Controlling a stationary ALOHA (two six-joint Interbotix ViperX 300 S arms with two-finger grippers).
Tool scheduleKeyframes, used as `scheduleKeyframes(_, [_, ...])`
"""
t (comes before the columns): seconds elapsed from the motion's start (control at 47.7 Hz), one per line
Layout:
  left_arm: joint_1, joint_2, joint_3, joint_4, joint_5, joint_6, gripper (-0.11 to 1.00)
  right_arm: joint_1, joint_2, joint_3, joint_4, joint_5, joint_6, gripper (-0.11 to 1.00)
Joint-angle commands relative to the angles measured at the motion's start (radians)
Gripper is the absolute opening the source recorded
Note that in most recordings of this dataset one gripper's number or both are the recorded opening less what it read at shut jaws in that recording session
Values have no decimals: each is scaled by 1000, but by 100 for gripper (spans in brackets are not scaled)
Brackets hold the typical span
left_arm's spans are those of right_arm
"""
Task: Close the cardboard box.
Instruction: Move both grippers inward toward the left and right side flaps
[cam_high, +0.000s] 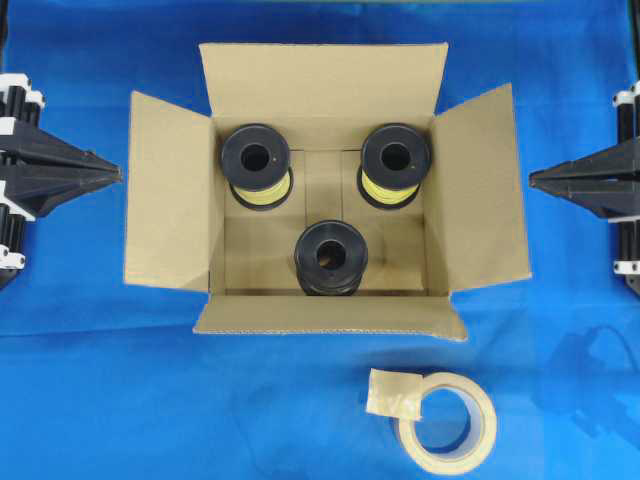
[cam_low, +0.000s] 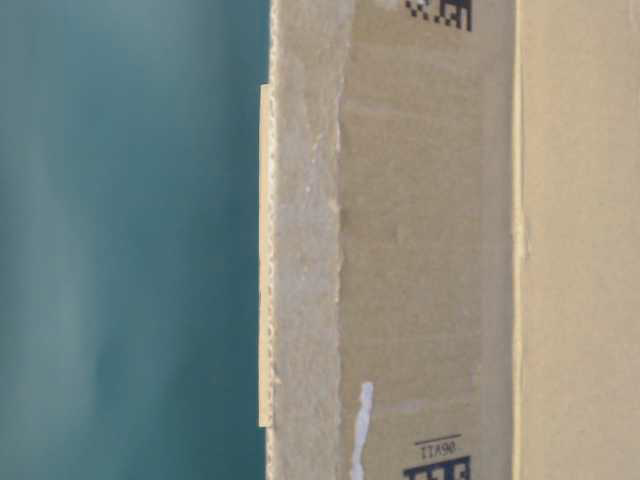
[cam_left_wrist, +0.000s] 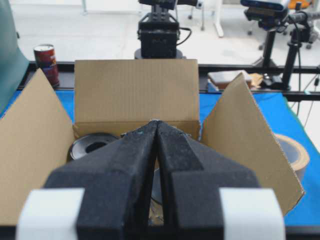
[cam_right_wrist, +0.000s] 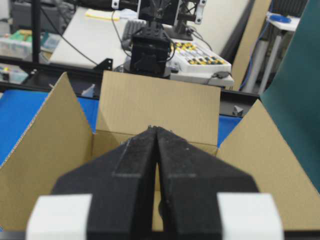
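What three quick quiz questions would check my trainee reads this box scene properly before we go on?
1. True or false: all four flaps of the cardboard box stand open.
2. How many spools sit inside the box?
3. Which describes the left claw and right claw? A) both shut, clear of the box B) both gripping flaps C) one open

Key: 1 true; 2 three; 3 A. Bonus: the tape roll lies outside the box.

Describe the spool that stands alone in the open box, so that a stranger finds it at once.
Find the big brown cardboard box, flaps spread, on the blue cloth. Three black round spools stand inside. The lone black spool is nearest the beige tape roll; unlike the two yellow-wound spools behind, it shows no yellow.
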Motion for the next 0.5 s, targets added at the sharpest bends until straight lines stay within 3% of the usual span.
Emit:
scheduleKeyframes(0.0, [6, -3, -3, -23, 14, 20, 0, -5, -5, -17, 0, 0, 0, 0])
scheduleKeyframes(0.294, [31, -40, 57, -29, 32, 31, 0, -83, -104, 23, 15, 170, 8, 0])
scheduleKeyframes(0.482, [38, -64, 143, -32, 9, 18, 0, -92, -158, 109, 18, 192, 11, 0])
